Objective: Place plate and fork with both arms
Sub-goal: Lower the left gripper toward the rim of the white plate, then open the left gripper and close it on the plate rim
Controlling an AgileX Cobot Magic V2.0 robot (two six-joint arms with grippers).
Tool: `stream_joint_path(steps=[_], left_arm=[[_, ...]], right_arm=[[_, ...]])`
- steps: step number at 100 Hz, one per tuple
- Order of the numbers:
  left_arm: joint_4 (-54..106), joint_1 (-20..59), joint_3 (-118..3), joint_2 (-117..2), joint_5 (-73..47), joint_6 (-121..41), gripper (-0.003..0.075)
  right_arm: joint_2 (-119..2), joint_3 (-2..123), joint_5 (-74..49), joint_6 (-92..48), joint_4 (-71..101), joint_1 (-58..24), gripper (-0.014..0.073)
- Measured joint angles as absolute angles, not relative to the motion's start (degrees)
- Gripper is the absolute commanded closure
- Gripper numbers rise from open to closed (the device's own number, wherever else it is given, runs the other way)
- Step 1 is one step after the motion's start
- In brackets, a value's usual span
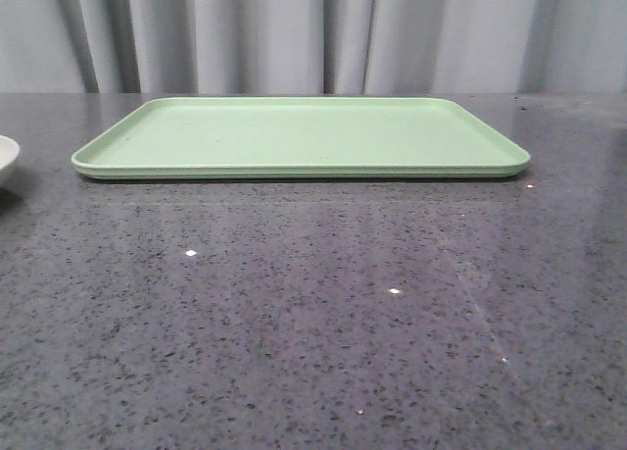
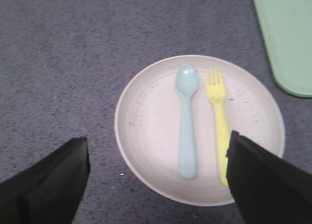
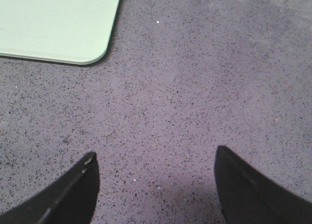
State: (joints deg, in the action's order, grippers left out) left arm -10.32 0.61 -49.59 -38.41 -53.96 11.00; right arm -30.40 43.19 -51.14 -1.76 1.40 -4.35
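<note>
The off-white speckled plate lies on the grey table, and only its rim shows at the far left edge of the front view. On it lie the yellow fork and a pale blue spoon, side by side. My left gripper hovers open above the plate, one finger over bare table, the other covering the end of the fork's handle. My right gripper is open over bare table, holding nothing. Neither arm shows in the front view.
A flat light-green tray lies across the back middle of the table, with corners visible in both wrist views. Grey curtains hang behind the table. The speckled grey tabletop stretches in front of the tray.
</note>
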Motion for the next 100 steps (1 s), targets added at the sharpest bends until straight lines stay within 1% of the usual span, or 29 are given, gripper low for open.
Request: stream_joint_path(steps=[20,47,77,100], left_arm=[[-12.37,-2.88,-49.59,-44.98,-53.08,11.16,0.0154],[-12.24,-8.22,-49.59,-54.4,-46.57,11.22,0.0154],[0.0,-14.07,-49.59,-64.52,-43.41,1.93,0.0155],[0.71,-16.37,-49.59,-67.82,-41.79,0.98,0.0155]], right_arm=[[-30.4,43.19,-51.14,-1.76,1.4,-4.35,0.0086],[-30.4,43.19,-51.9,-1.76,1.4,-4.35,0.0086],[-30.4,43.19,-52.81,-1.76,1.4,-4.35,0.0086],[-30.4,43.19,-52.85,-1.76,1.4,-4.35,0.0086]])
